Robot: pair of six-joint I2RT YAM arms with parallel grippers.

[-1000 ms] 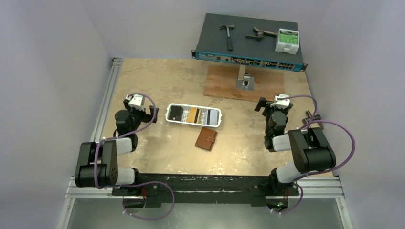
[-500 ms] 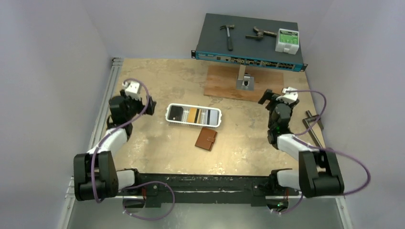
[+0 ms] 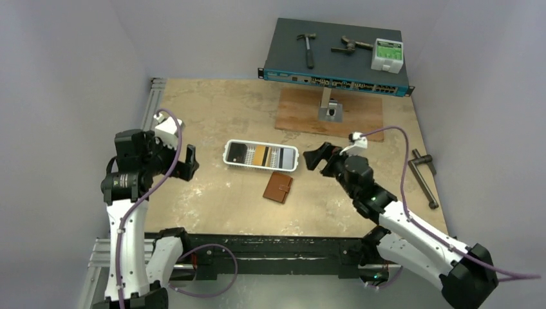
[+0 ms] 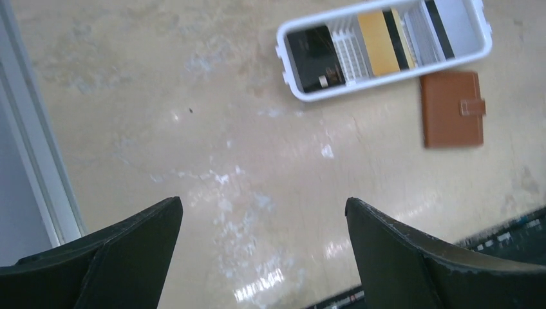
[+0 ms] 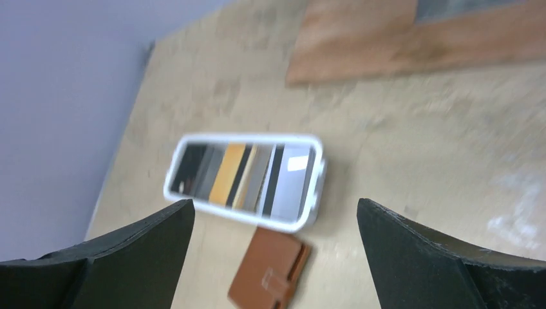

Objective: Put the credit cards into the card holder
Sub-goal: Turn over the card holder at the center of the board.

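Observation:
The credit cards (image 3: 256,154) stand in mixed colours in a white slotted tray (image 3: 261,166) mid-table; they also show in the left wrist view (image 4: 378,42) and the right wrist view (image 5: 232,170). The closed brown card holder (image 3: 278,187) lies flat just in front of the tray, snap tab fastened, and shows in both wrist views (image 4: 451,109) (image 5: 267,273). My left gripper (image 3: 187,163) is open and empty, raised left of the tray (image 4: 380,84). My right gripper (image 3: 315,158) is open and empty, raised right of the tray (image 5: 238,215), facing the tray and holder.
A network switch (image 3: 335,58) at the back carries a hammer, tools and a white box. A wooden board (image 3: 302,112) with a metal bracket lies in front of it. A metal tool (image 3: 423,177) lies at the right. An aluminium rail (image 3: 143,135) runs along the left edge.
Both arms have unfolded and risen. The right gripper has swung left towards the tray and card holder; the left gripper has moved nearer and higher. Tray and holder have not moved.

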